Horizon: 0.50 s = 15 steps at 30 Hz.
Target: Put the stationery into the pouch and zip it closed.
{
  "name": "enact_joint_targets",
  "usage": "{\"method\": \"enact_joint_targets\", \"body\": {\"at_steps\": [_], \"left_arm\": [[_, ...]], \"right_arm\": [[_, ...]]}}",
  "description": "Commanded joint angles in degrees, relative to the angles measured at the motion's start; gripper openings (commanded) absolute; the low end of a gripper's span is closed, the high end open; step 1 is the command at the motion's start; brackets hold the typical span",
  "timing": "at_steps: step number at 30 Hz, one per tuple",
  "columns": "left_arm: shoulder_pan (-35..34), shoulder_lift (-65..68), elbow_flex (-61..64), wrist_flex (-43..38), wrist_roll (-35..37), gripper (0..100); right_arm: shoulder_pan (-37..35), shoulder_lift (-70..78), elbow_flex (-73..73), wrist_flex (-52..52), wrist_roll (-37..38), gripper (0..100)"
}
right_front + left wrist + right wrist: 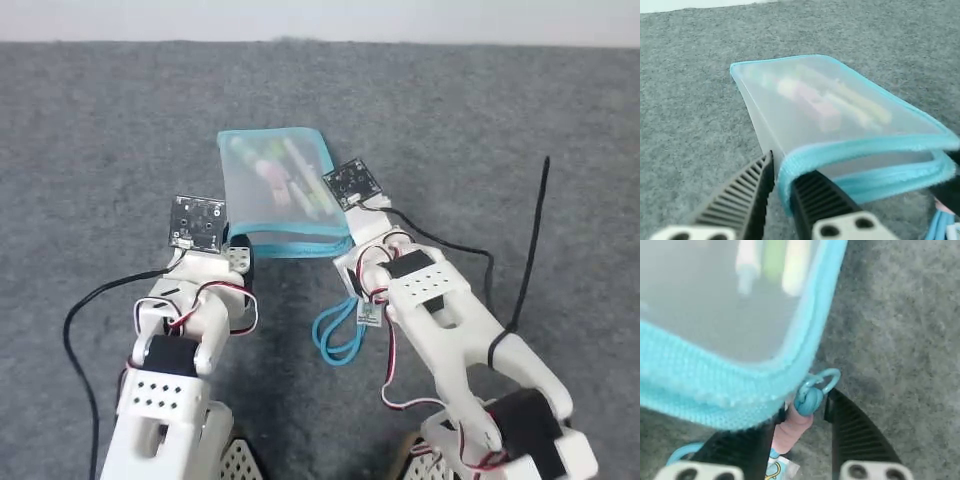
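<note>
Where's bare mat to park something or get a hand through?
Free: the strip between the pouch and the far wall; the mat left of the pouch; the right side past the black cable. Crowded: the pouch's near edge, where the left gripper, right gripper and blue strap sit.

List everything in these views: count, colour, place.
pouch: one, translucent with light-blue trim, ahead of both arms, its near edge held up off the mat by the left gripper
stationery: several pieces, green, pink and white, inside the pouch
zipper pull: one, blue ring with a pinkish tab, at the pouch's corner by the right arm
cord loop: one, blue, on the mat between the arms
mat: one, grey, covering the table
cables: several, black, on the mat beside the arms
arms: two, white, side by side at the near edge
left pincer: one, black, clamped on the pouch's trimmed corner
right pincer: one, black, open around the zipper pull
</note>
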Motion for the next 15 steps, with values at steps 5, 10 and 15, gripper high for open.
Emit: {"method": "enact_joint_targets", "body": {"at_steps": [5, 10, 15], "left_arm": [[0.1, 0.1, -0.8, -2.4, -0.6, 1], [0.1, 0.1, -0.8, -2.4, -0.6, 1], [0.1, 0.1, -0.8, -2.4, -0.6, 1]], "right_arm": [[0.5, 0.3, -0.4, 1.8, -0.6, 19.4], [0.5, 0.4, -0.3, 3.5, -0.6, 21.5], [-0.4, 0.4, -0.3, 5.0, -0.6, 21.4]]}}
